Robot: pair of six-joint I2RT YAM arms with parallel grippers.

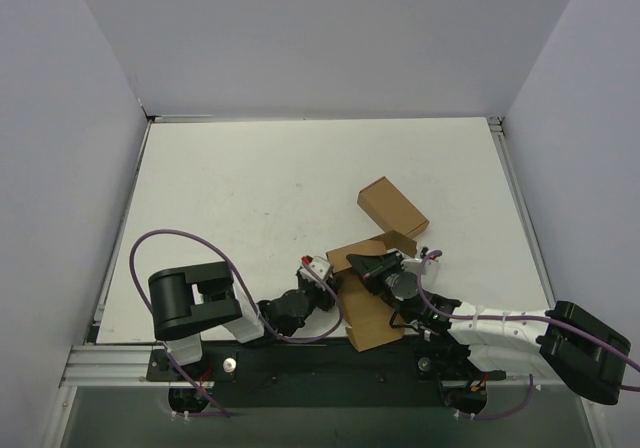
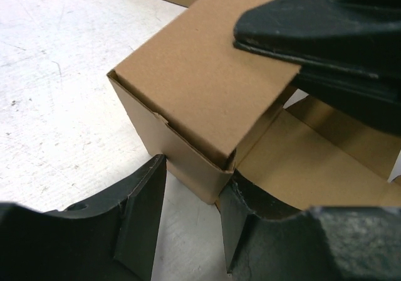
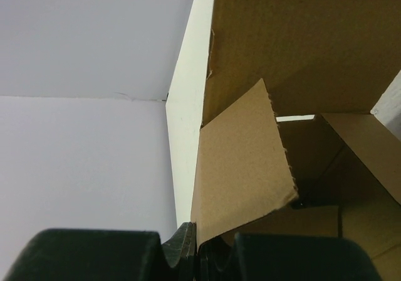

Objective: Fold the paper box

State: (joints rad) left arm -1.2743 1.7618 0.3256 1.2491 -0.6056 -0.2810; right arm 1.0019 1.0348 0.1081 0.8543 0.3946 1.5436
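Half-folded paper box [image 1: 372,323] sits between my two arms
My right gripper [image 3: 199,240] is clamped on one of its flaps; my left gripper [image 2: 194,171] straddles a corner with jaws apart, not gripping. The box rests on the table [image 1: 250,188] near the front edge.

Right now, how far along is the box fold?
Done: one corner of the paper box stands up, with wall and top panel creased. In hand: the right gripper pinches a flap, and the left gripper straddles that corner, jaws apart. Left: the side beyond it gapes open, so the remaining flaps likely need tucking.
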